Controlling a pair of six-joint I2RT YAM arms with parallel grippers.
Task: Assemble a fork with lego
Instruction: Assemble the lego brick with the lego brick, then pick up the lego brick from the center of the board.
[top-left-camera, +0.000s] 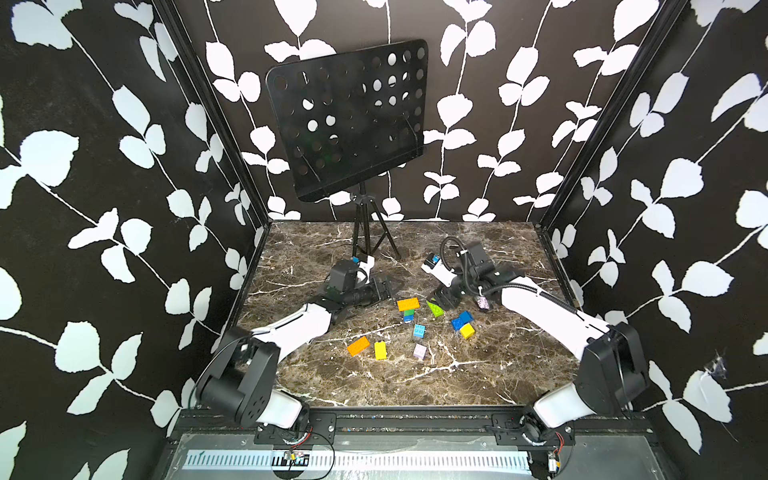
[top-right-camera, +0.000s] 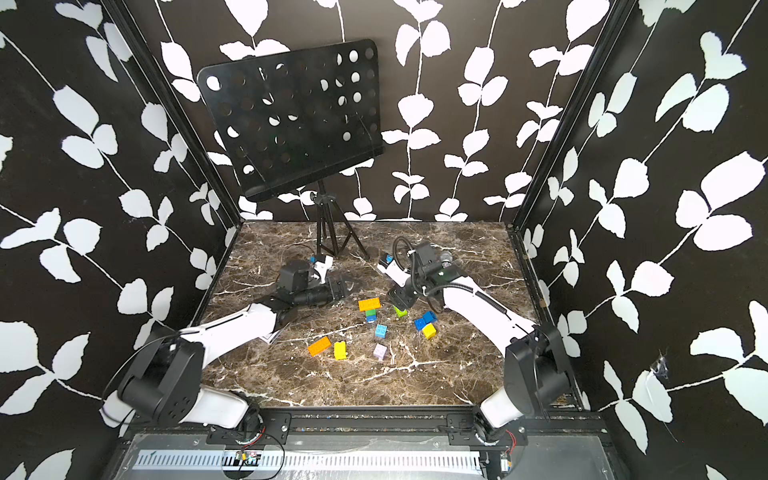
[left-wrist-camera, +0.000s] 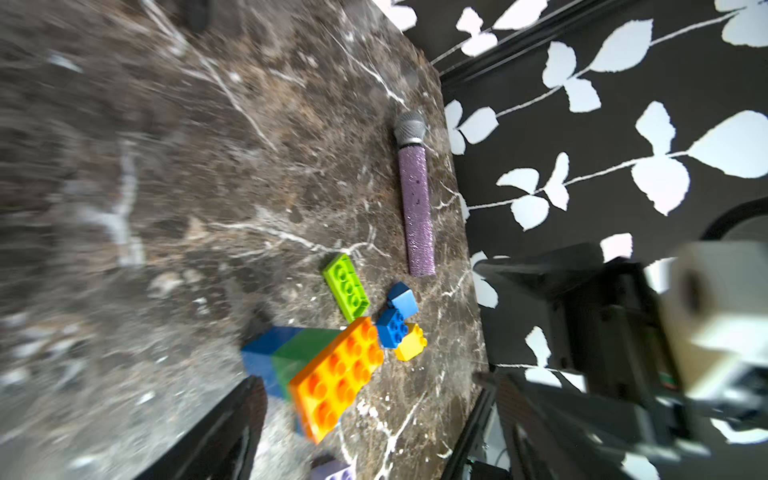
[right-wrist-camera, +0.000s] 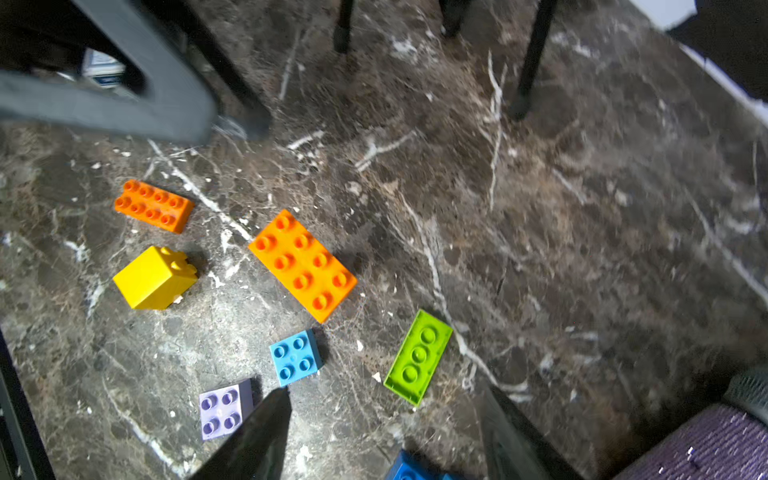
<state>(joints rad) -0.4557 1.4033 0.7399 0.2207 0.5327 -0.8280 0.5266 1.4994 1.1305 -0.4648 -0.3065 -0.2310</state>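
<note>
— Is either hand holding anything?

— No. The left gripper (top-left-camera: 386, 287) has its fingers spread wide and bare. The right gripper (right-wrist-camera: 386, 399) is parted too, with nothing between.

— Where's the fork (top-left-camera: 408, 309)?

— Mid-table, just beside the left fingers and clear of them. That arm is nearer. The right one sits by the lime brick (right-wrist-camera: 417, 357), which lies just ahead of its fingertips, hollow side up.

— Which way does it run?

— It seems to stand on its stem, studs up, the bar's length running from one arm toward the other.

— Its look?

— Only a T: orange crossbar (left-wrist-camera: 336, 374) on a green-and-blue stem (left-wrist-camera: 286, 353), no prongs. Loose lego (top-left-camera: 419, 331) lies scattered nearby. I'd guess a prong brick comes next.
</note>
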